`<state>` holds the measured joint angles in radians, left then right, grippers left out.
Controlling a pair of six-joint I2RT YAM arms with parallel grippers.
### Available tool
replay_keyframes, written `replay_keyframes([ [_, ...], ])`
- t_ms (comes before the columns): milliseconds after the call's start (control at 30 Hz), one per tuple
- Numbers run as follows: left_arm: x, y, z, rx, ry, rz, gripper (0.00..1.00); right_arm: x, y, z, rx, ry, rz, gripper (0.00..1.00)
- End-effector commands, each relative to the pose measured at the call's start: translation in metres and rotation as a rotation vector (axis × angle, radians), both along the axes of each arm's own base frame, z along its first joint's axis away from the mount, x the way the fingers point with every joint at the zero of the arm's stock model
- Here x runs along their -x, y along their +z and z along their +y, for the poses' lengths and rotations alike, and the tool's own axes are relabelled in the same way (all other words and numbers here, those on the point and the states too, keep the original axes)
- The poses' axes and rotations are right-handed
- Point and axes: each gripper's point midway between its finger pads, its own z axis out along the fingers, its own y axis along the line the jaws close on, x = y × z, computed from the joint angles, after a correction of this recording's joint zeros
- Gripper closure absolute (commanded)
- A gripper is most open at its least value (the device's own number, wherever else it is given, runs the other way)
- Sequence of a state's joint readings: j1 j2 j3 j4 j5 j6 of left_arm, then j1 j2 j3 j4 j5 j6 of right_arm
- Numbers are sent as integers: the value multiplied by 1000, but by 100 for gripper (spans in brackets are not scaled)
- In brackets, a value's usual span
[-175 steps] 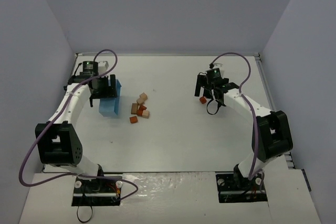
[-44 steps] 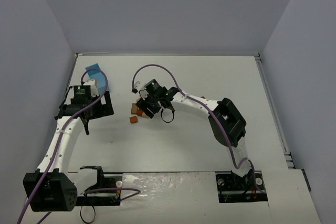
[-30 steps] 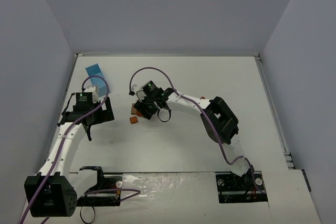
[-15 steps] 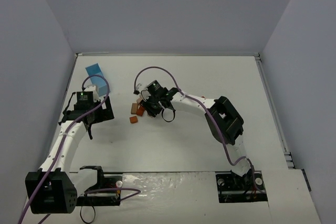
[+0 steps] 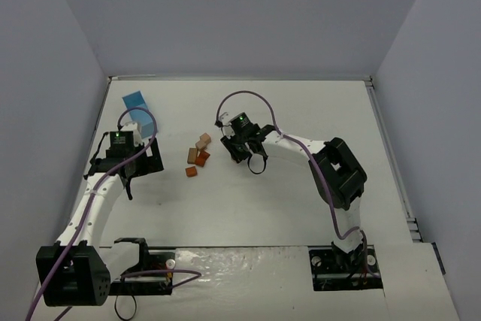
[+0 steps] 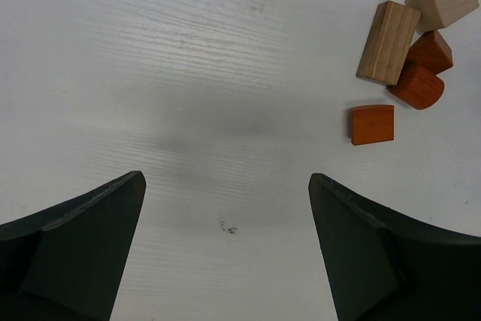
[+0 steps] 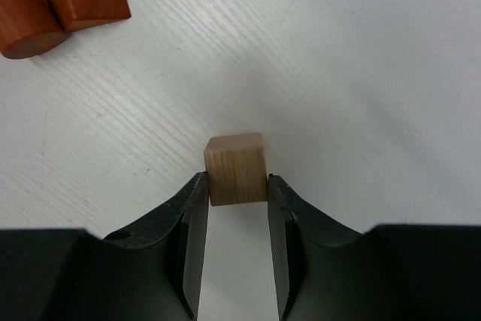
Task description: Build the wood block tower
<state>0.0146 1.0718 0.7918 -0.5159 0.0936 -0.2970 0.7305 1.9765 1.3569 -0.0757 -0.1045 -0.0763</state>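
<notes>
right pincer (image 7: 237, 186): jaws closed on a light tan cube (image 7: 236, 167), near the loose blocks (image 5: 198, 157), which lie scattered mid-table. no tower stands yet.
left pincer (image 6: 225, 186): jaws wide, empty, on the pile's other side.
step, as judged: carrying a block to a building spot. next calls for a flat set-down and gentle release.
surface: white table (image 5: 301, 208), faintly grained; light-blue box (image 5: 136, 101) far left.
room: plain pale walls.

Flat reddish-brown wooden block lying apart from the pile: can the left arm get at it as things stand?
Probably yes. The left pincer is open and empty, and only white table lies between it and the flat reddish-brown wooden block, which lies clear of the other blocks.
</notes>
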Motion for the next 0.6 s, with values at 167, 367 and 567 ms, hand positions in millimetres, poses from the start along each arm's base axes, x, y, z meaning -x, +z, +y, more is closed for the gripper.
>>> replay_keyframes([
  [167, -22, 28, -25, 46, -65, -96, 12, -27, 28, -10, -81, -131, -119, 100],
  [367, -32, 35, -39, 52, -101, -99, 12, -28, 31, -10, -99, -117, -116, 78],
  [567, -31, 42, -36, 31, -99, -106, 12, -40, 75, 7, -182, -115, -178, 49],
])
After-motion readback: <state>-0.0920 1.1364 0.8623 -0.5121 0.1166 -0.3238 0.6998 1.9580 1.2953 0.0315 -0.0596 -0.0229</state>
